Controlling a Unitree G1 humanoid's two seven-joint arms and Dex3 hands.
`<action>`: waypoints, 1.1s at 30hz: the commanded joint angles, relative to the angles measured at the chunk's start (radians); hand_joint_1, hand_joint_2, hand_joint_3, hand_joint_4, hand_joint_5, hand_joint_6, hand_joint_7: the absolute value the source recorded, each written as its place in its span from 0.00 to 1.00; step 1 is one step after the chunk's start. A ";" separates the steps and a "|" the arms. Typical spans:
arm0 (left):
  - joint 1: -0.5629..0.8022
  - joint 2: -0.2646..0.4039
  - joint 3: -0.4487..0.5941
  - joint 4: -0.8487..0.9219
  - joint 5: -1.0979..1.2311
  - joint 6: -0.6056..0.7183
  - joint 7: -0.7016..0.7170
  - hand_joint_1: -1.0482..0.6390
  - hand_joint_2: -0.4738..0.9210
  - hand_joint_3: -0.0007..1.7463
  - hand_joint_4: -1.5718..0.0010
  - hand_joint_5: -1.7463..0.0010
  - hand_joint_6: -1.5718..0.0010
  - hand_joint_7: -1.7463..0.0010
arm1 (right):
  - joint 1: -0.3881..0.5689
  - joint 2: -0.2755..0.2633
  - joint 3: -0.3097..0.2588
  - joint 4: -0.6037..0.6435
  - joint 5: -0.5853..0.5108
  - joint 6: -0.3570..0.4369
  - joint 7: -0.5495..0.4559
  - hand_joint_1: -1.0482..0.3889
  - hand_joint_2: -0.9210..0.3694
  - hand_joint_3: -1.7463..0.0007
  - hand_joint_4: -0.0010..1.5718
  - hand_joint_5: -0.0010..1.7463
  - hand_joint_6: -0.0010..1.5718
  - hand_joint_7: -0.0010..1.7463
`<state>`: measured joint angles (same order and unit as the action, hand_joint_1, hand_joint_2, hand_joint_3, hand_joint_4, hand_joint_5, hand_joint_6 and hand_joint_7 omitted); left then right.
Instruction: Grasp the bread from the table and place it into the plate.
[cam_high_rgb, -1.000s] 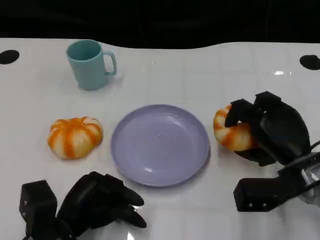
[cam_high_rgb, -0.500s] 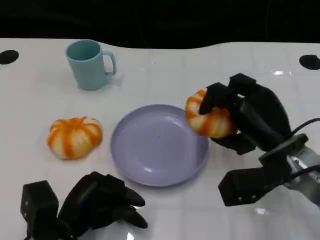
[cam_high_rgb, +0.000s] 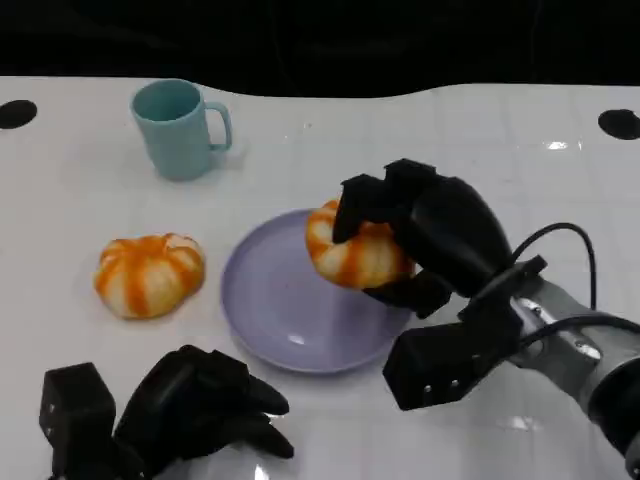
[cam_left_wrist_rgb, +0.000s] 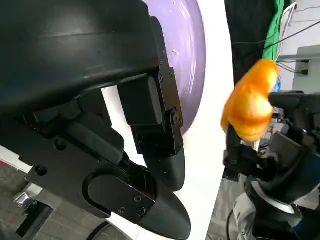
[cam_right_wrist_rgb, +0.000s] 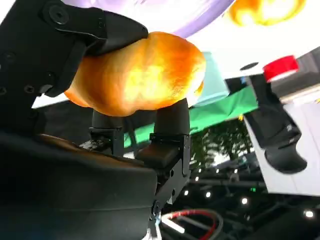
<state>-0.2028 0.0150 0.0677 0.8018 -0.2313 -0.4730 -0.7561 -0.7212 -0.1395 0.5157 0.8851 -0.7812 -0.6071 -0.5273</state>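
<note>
- Right now we have the bread roll (cam_high_rgb: 355, 252) held up in our right hand (cam_high_rgb: 425, 240), over the right-hand part of the lilac plate (cam_high_rgb: 270, 310); it looks lifted off the dish rather than resting in it, though from the head view alone we cannot be sure of the gap.
- From the roll, the plate's open middle lies down and toward our left, so we judge that the coming move turns on a short lowering, perhaps with a small shift inward, before letting go.
- The roll is round and squat with no clear long axis: golden-orange crust with paler stripes running over its dome. In the right wrist view the bread roll (cam_right_wrist_rgb: 137, 75) shows as a smooth, glowing orange lump.
- Our right hand's fingers (cam_high_rgb: 365, 198) wrap over the top and far side of the roll, with more black fingers under its near side; in the right wrist view they clamp it from both sides, so the hold is a firm grasp.
- This right hand is the one that matters here; our left hand (cam_high_rgb: 195, 405) lies low on the white surface (cam_high_rgb: 480, 140) near the front edge, its fingers curled in and holding nothing, just short of the plate's near rim.
- Further out, a second striped roll (cam_high_rgb: 150, 272) sits on the surface to the left of the plate, apart from it.
- Beyond that, a pale teal mug (cam_high_rgb: 180, 128) stands upright toward the far left, well apart from the plate.
</note>
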 joint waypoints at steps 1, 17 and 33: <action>0.017 0.013 0.002 -0.011 -0.006 -0.002 -0.008 0.00 0.90 0.00 0.00 0.89 0.02 1.00 | -0.043 0.023 0.012 0.060 0.003 0.003 0.001 0.63 0.48 0.21 0.61 1.00 0.47 1.00; 0.032 0.014 -0.004 -0.032 -0.010 0.003 -0.013 0.00 0.90 0.00 0.00 0.90 0.02 1.00 | -0.060 0.051 0.009 0.140 0.099 0.039 0.290 0.46 0.07 0.83 0.34 0.56 0.41 0.23; 0.033 0.009 -0.003 -0.040 -0.017 0.022 -0.013 0.01 0.89 0.00 0.00 0.91 0.02 1.00 | 0.035 -0.021 0.001 -0.102 0.121 0.157 0.504 0.08 0.00 0.79 0.00 0.21 0.05 0.00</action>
<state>-0.1786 0.0138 0.0618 0.7693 -0.2358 -0.4560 -0.7565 -0.7202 -0.1273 0.5328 0.8425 -0.6836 -0.4658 -0.0565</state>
